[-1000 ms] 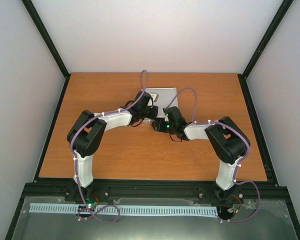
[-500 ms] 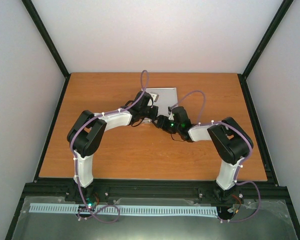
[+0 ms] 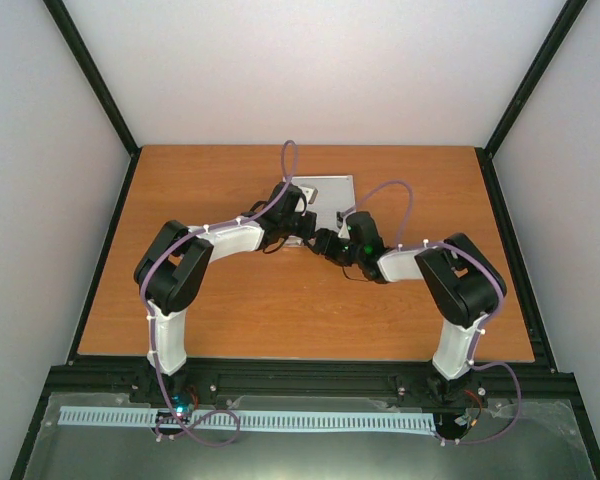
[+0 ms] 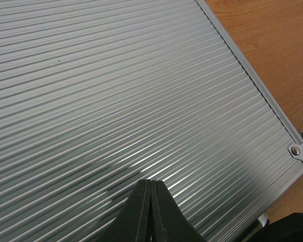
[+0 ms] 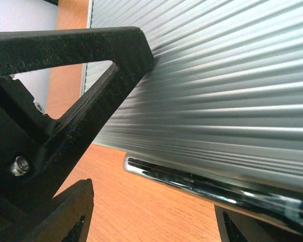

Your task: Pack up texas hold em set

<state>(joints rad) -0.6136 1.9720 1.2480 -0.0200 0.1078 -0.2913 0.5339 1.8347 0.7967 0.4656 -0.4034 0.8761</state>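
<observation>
We are at the closing step: the small ribbed silver aluminium case (image 3: 330, 187) lies shut at the far middle of the brown wooden desk (image 3: 230, 300). The left claw (image 4: 150, 184), pinched shut, bears on the lid. The right claw (image 5: 141, 136) stands wide about the chrome handle (image 5: 192, 182), apparently without gripping it. The next move calls for steady lid pressure while the front edge is fastened.

Silver ribbed aluminium case (image 3: 332, 188), apparently closed, lying flat at the far middle of the table (image 3: 230, 310)
</observation>
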